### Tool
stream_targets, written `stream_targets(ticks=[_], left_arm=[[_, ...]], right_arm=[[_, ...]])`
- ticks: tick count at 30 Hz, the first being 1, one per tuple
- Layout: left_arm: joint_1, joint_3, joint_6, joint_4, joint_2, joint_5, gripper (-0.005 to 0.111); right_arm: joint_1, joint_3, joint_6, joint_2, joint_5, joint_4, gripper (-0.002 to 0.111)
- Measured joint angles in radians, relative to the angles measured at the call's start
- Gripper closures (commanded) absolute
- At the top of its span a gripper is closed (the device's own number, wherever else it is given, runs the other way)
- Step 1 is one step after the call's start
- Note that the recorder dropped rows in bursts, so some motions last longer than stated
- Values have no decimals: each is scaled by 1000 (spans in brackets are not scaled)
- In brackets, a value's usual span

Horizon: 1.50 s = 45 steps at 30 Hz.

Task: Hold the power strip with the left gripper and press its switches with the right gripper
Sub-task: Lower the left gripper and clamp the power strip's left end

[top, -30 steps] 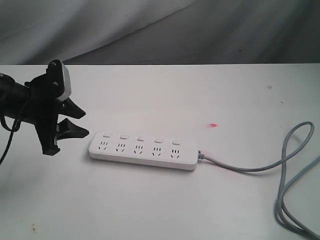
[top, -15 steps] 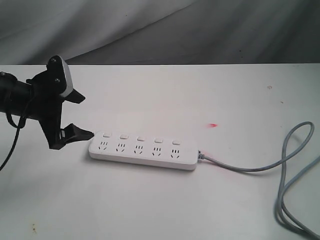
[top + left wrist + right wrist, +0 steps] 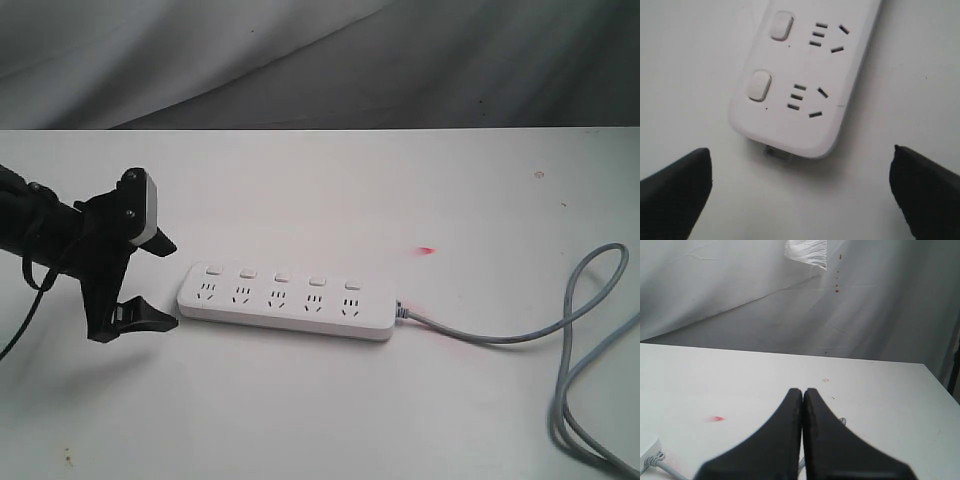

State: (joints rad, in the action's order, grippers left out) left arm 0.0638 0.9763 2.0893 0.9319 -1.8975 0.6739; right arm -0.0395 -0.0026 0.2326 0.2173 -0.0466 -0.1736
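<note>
Jaws on the left gripper [image 3: 171,285] stand wide apart and hold nothing. In the exterior view it sits just off the left end of the power strip [image 3: 285,300], one black fingertip near the far corner of that end and the other near the front corner, with bare table [image 3: 400,190] between the tips and the plastic. The left wrist view shows the same: the strip's rounded end lies in the gap ahead of the two dark tips, touching neither, with two of the switches [image 3: 760,85] and their sockets in sight.

The strip lies flat on the white table, a little left of the middle, long side across the view, its row of five buttons along the far edge. Its grey cable [image 3: 500,338] leaves the right end and loops near the table's right edge. A small red spot [image 3: 427,250] marks the table beyond that end.

The right gripper [image 3: 803,392] appears only in its own wrist view. Its two black fingers are pressed together with nothing between them, above the table and well apart from the strip.
</note>
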Motion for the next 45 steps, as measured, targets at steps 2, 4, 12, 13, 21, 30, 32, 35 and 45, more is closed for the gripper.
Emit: stream_targets(ticks=[2, 4, 12, 13, 21, 30, 32, 35, 45], left_arm=[[0, 0, 0, -2, -15, 0, 17], [0, 5, 0, -9, -29, 0, 17], [0, 74, 0, -13, -61, 0, 17], [0, 81, 0, -10, -62, 0, 17], [-4, 133, 0, -17, -107, 64, 19], [-62, 163, 2, -79, -161, 44, 19], [-64, 165, 2, -83, -172, 37, 19], [-64, 166, 2, -87, -173, 37, 19], [-64, 170, -146, -203, -174, 113, 19]], right_arm=[[0, 0, 0, 0, 0, 0, 108], [0, 0, 0, 0, 0, 0, 108], [0, 0, 0, 0, 0, 0, 108], [0, 0, 0, 0, 0, 0, 108], [0, 0, 0, 0, 0, 0, 108], [0, 0, 0, 0, 0, 0, 108], [0, 0, 0, 0, 0, 0, 108], [0, 0, 0, 0, 0, 0, 108], [0, 0, 0, 0, 0, 0, 108]])
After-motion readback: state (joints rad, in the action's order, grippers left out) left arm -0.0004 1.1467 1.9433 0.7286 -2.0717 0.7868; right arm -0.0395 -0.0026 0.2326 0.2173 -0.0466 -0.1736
